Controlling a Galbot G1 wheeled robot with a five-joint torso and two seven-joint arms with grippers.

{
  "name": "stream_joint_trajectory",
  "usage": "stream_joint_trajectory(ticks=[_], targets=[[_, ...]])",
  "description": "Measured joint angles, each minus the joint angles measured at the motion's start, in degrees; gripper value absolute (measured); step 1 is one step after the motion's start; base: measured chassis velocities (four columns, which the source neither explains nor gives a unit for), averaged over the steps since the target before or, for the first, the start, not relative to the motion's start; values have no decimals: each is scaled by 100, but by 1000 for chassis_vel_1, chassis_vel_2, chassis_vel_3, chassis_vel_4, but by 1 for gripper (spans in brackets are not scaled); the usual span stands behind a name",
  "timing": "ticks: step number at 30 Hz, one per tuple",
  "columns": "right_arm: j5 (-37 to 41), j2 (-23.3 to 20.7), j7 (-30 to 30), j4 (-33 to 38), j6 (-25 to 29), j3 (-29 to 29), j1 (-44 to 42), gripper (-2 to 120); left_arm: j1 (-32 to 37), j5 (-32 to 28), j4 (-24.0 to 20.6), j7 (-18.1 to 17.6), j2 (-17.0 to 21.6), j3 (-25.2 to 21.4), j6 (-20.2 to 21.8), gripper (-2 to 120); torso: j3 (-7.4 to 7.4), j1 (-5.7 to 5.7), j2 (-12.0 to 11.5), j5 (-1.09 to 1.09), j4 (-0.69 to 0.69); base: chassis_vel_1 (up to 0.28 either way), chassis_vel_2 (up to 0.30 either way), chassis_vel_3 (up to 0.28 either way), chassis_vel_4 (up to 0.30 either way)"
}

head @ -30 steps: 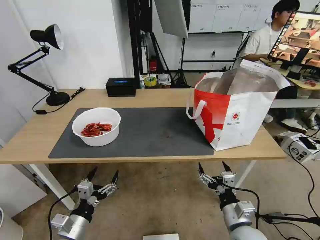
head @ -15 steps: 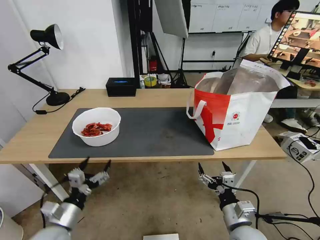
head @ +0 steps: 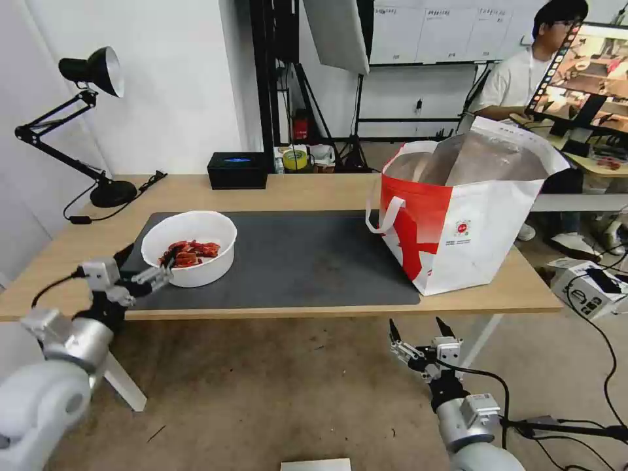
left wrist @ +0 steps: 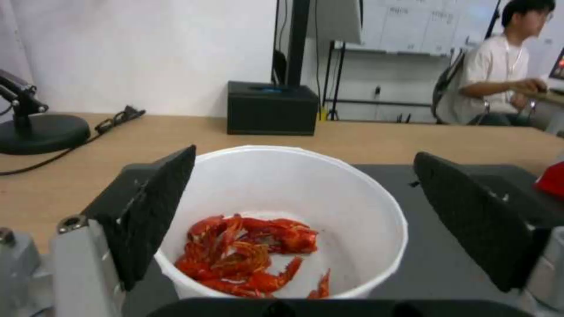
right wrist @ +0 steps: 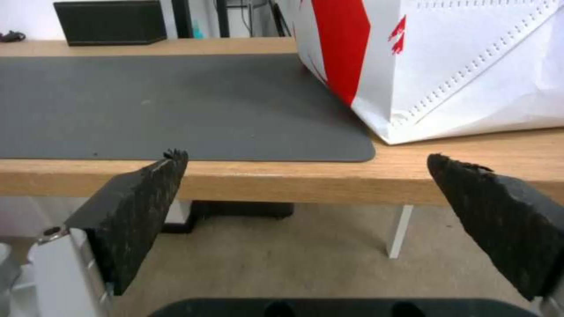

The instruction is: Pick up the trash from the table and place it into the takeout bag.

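Left tool [head: 145,263], wide open and empty, flanks the bowl [head: 190,248] on the counter [head: 314,190]; right tool [head: 422,330] open below. Bowl not yet bagged in bag [head: 458,222].

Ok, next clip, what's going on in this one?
A two-armed robot is clearing a table into a takeout bag. The left gripper is open at the near side of a white bowl of red scraps on the dark mat; the left wrist view shows its fingers on either side of the bowl, not closed on it. The right gripper hangs open below the table edge, idle. The bag stands open at the table's right end.
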Motion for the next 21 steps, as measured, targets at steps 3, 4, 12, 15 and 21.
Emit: stream_joint_trajectory(ticks=[3,4,12,15,21], targets=[[0,0,2,1,-1,0,0,100,-138,-375,49,-197,280,17,255,100,0,0,0,1,-1,0,0,0,0],[0,0,2,1,-1,0,0,100,-138,-375,49,-197,280,17,255,100,0,0,0,1,-1,0,0,0,0],[1,-1,2,4,-1,0,0,100,-1176,-1581,440,-857,1031,613,1262,100,0,0,0,1,0,0,0,0,0],[1,-1,2,4,-2,0,0,100,-1674,-1922,602,-1006,1234,898,1672,100,0,0,0,1,-1,0,0,0,0],[1,-1,2,5,-2,0,0,100,-2257,-2539,938,-1315,1458,1052,2660,100,0,0,-1,1,0,0,0,0,0]])
